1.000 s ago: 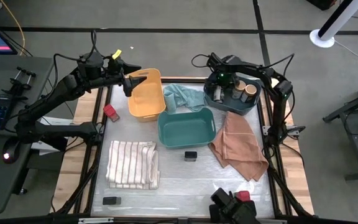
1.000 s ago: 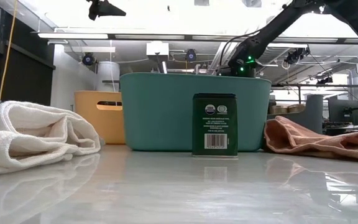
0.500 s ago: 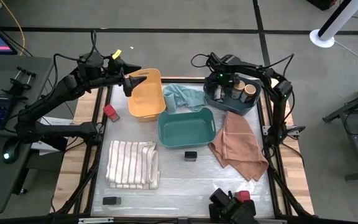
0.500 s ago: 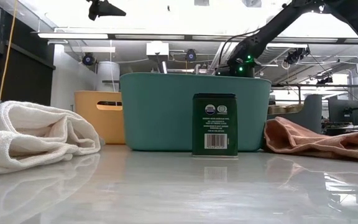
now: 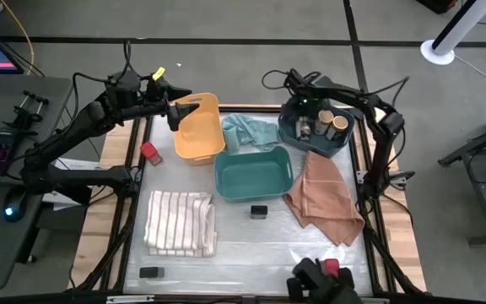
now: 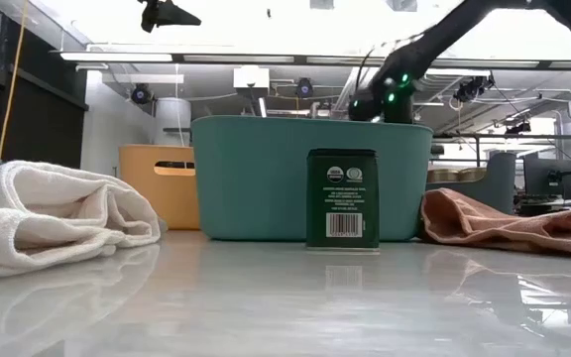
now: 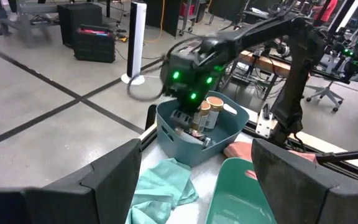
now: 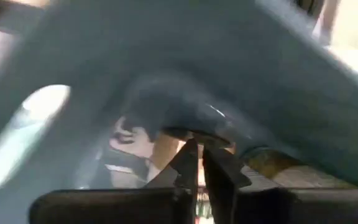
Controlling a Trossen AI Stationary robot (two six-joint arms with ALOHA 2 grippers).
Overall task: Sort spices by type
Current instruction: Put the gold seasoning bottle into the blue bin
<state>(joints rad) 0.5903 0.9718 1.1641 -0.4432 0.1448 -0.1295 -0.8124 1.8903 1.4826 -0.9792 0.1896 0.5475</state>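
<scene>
right gripper has lifted over blue bin; fingers nearly closed, empty | left gripper unmoved; fingers spread

green tin, USDA Organic seal, barcode

table, bins, cloths, tins

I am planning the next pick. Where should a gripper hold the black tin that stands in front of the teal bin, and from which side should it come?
The black tin stands upright on its narrow end, just in front of the teal bin. Probably best to come straight down from above and close the fingers across its two broad flat faces, near the top. The bin close behind leaves little room for a sideways approach.
</scene>
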